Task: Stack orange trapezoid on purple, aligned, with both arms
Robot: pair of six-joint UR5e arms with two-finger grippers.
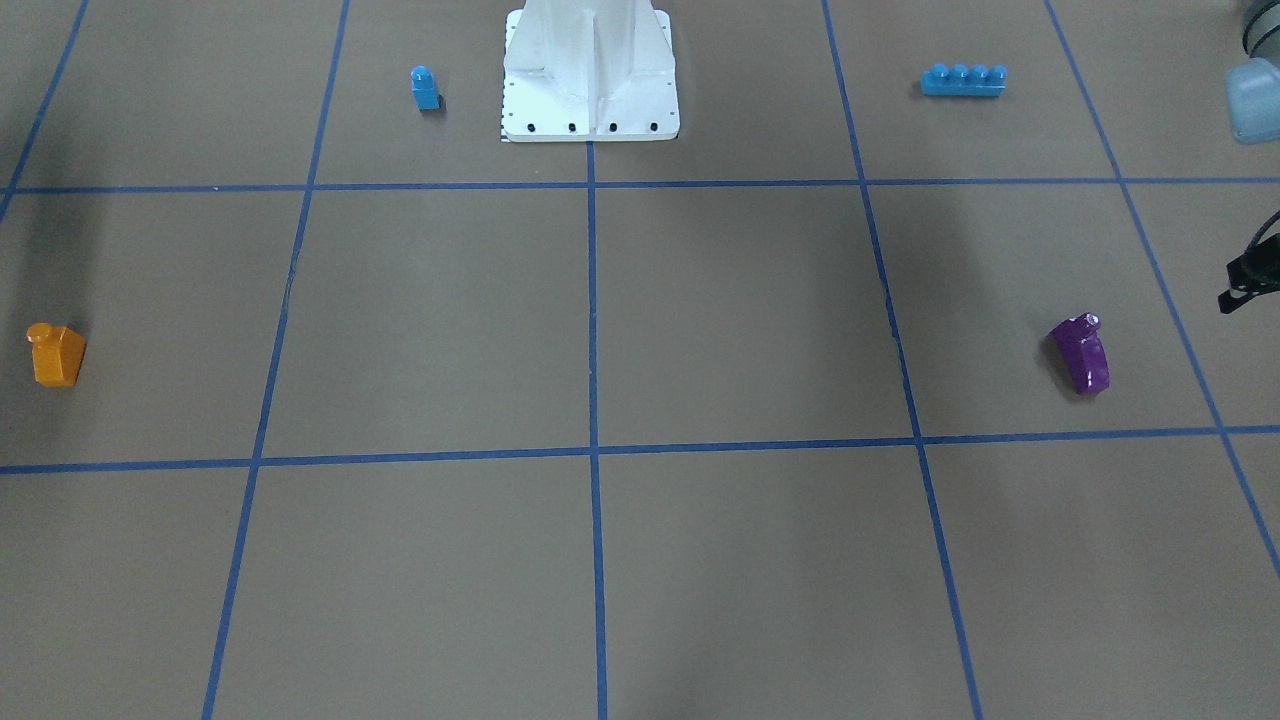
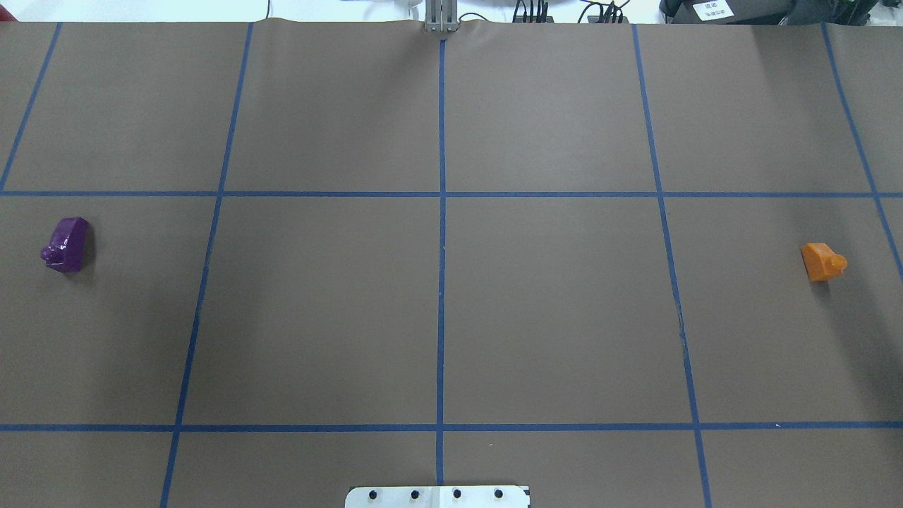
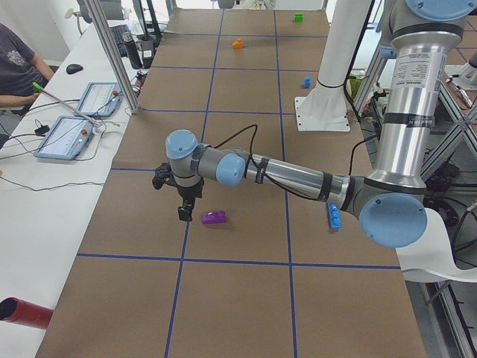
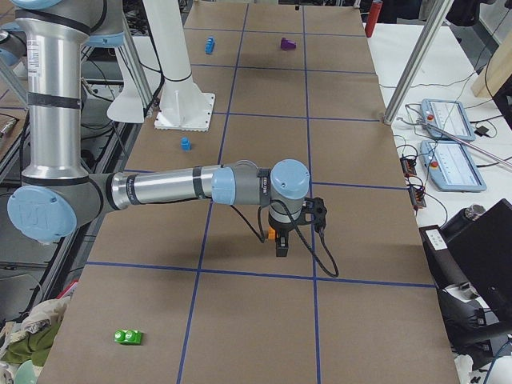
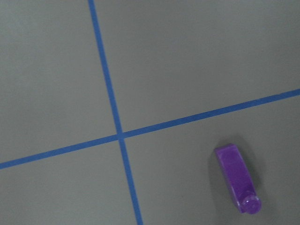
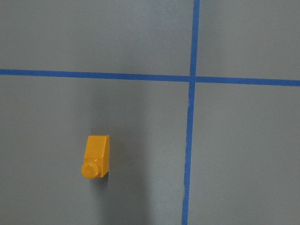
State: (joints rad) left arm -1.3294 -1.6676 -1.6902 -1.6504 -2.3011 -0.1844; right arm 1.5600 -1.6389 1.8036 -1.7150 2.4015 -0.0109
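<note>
The left hand (image 3: 183,212) hangs over the table (image 2: 550,310), just beside the purple (image 3: 214,218). I cannot tell if its fingers are apart or together. The purple sits far out to the robot's left of the white base (image 1: 590,80) and touches nothing. The right hand (image 4: 282,246) hangs far out on the other side of the white base, high over the orange trapezoid (image 2: 822,262). I cannot tell about its fingers either.

Here is what could go wrong. Both bricks are small and shiny. If a hand pinches a sloped side, I think the brick could pop out and skid away. The left hand is not right above the purple, so a straight drop could miss it or knock it over. The bricks could also end up turned different ways, and then they would not line up.

The purple is glossy, with one round stud at one end and a curved slope. The orange trapezoid is shorter, with one stud on top and one slanted side. Both stand stud up.
</note>
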